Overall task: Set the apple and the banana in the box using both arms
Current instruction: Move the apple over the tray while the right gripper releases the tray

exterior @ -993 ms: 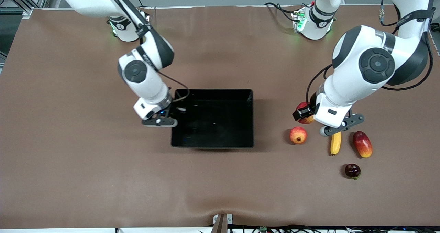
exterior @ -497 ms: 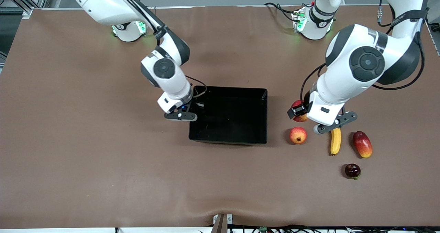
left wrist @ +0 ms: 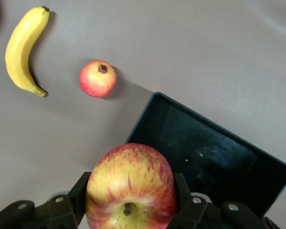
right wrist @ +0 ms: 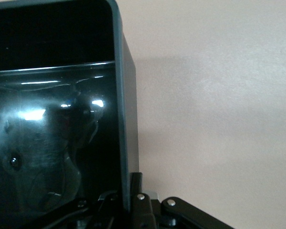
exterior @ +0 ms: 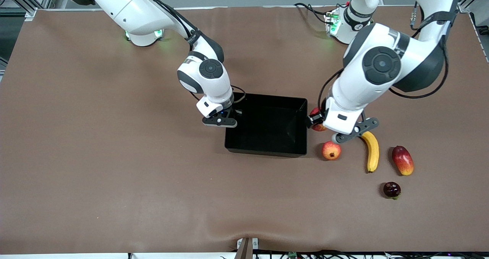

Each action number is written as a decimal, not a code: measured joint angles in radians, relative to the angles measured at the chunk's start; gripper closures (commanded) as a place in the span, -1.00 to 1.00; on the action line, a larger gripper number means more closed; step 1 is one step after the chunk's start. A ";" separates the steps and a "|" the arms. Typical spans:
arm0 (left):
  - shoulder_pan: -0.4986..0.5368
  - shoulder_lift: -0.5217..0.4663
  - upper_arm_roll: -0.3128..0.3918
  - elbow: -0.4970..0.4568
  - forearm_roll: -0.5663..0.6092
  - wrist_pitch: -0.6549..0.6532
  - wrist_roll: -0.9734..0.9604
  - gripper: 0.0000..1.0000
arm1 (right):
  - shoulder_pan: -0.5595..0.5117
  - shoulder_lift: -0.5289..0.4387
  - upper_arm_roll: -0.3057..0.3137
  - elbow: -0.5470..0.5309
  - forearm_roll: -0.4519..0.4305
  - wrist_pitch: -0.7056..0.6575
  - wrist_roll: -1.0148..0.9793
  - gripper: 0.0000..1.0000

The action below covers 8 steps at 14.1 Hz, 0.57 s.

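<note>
Gripping the apple (left wrist: 130, 185) between its two fingers, the left gripper (exterior: 316, 121) hangs just beside the box (exterior: 267, 146), over the bare table next to the wall that faces the left arm's end. In the left wrist view the apple's stem dimple points at the camera and the fingers press on both of its sides. The box sits near the middle of the table (exterior: 114, 175), glossy black and holding no fruit. On its wall toward the right arm's end, the right gripper (exterior: 220, 121) is clamped over the rim, one finger inside and one outside, as the right wrist view shows. The banana (exterior: 371, 150) lies on the table toward the left arm's end, nearer the front camera than the held apple. Between it and the box rests a round red-orange fruit (exterior: 331, 150). A mango (exterior: 402, 160) lies beside the banana, closer to the table's edge at the left arm's end, and a small dark fruit (exterior: 391, 190) sits nearer the front edge.
</note>
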 measured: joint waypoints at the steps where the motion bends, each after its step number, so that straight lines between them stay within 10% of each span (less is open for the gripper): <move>1: -0.013 0.007 0.000 0.004 0.000 0.001 -0.023 1.00 | 0.000 0.006 0.000 0.004 -0.003 0.004 0.000 0.98; 3: -0.041 0.027 0.000 0.013 0.000 0.001 -0.062 1.00 | 0.000 0.010 0.000 0.005 -0.004 0.007 0.000 0.41; 5: -0.073 0.057 0.001 0.015 0.002 0.001 -0.073 1.00 | 0.000 0.010 0.000 0.007 -0.004 0.016 0.000 -0.99; 8: -0.107 0.130 0.001 0.003 0.022 0.052 -0.087 1.00 | 0.000 0.010 0.003 0.014 -0.017 0.019 0.000 -1.00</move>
